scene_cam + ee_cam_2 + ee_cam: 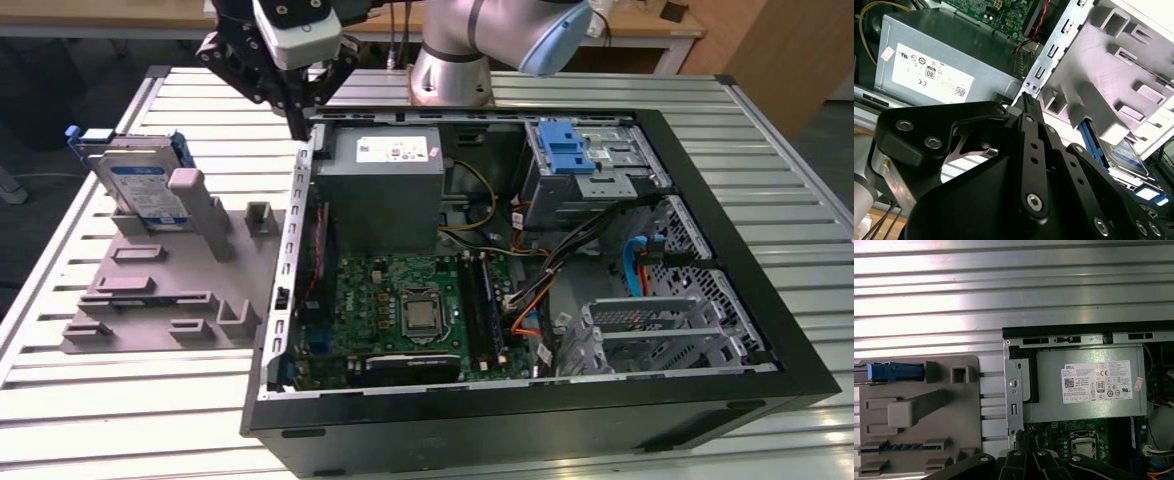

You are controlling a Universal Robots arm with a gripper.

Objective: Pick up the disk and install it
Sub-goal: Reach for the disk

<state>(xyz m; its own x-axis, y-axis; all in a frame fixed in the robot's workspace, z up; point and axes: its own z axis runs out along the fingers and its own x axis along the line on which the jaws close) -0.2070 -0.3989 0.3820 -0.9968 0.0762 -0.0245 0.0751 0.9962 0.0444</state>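
Gripper (1026, 100) sits nearest the lens in both wrist views, a black linkage. My fingers are pressed together at the tip, with nothing between them. In the exterior view it hangs at upper centre-left of the frame, just beside the corner of the open computer case (534, 430) that houses the power supply (387, 185). Disk (140, 185) stands on edge in the grey fixture (160, 290) at the exterior view's left, well apart from my fingertips. Fixture and case rest on the slatted table (80, 400).

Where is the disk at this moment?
In the exterior view the disk stands on edge in the grey fixture at the exterior view's left, beside the open computer case, leaning on a grey post.
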